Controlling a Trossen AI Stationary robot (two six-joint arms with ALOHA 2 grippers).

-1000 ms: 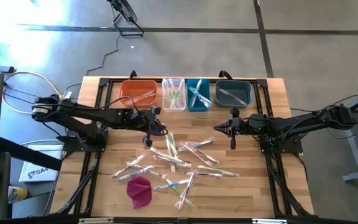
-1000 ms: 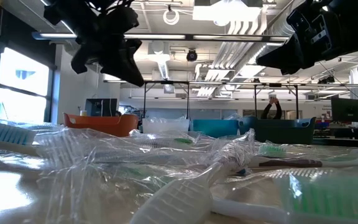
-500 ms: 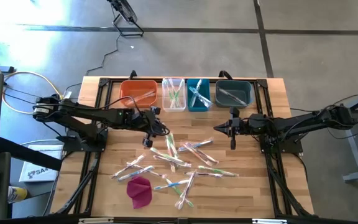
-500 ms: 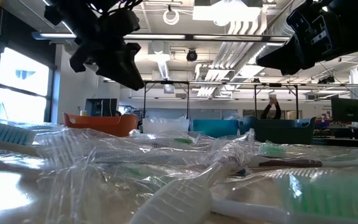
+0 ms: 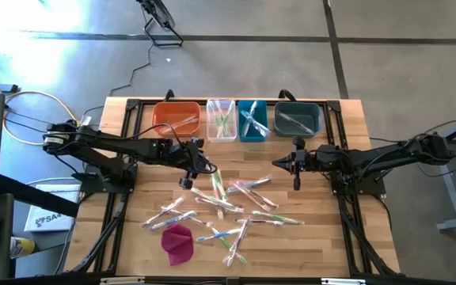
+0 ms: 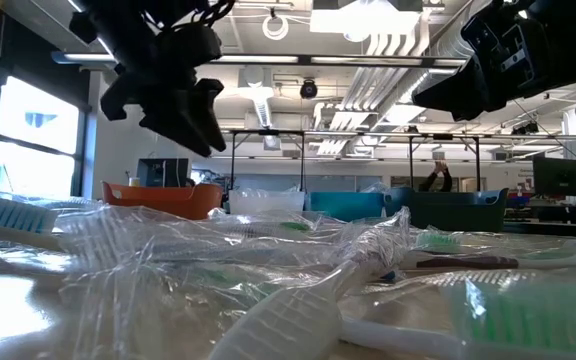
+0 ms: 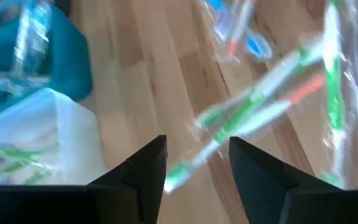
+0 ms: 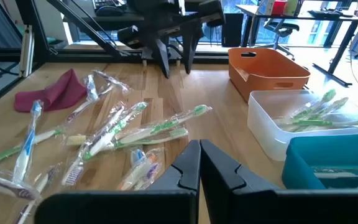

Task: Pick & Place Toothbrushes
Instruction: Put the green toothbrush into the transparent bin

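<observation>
Several wrapped toothbrushes [image 5: 232, 204] with green, pink, blue and white handles lie scattered on the wooden table's middle; the low view shows them close up [image 6: 298, 270]. My left gripper [image 5: 188, 180] hangs open above the pile's left far edge. In its wrist view [image 7: 197, 158] a green-handled toothbrush [image 7: 241, 115] lies on the wood below the gap. My right gripper [image 5: 295, 176] is shut and empty, held over the table right of the pile [image 8: 199, 163].
Four bins stand in a row at the far edge: orange [image 5: 176, 119], clear [image 5: 222, 119], teal [image 5: 252, 119] and dark grey [image 5: 298, 119], each with toothbrushes inside. A magenta cloth lump [image 5: 177, 242] lies near the front left. Bare wood shows between pile and bins.
My left gripper has opened its fingers while hanging above the pile's left far edge, and has turned a little. The toothbrushes on the table lie as before.
</observation>
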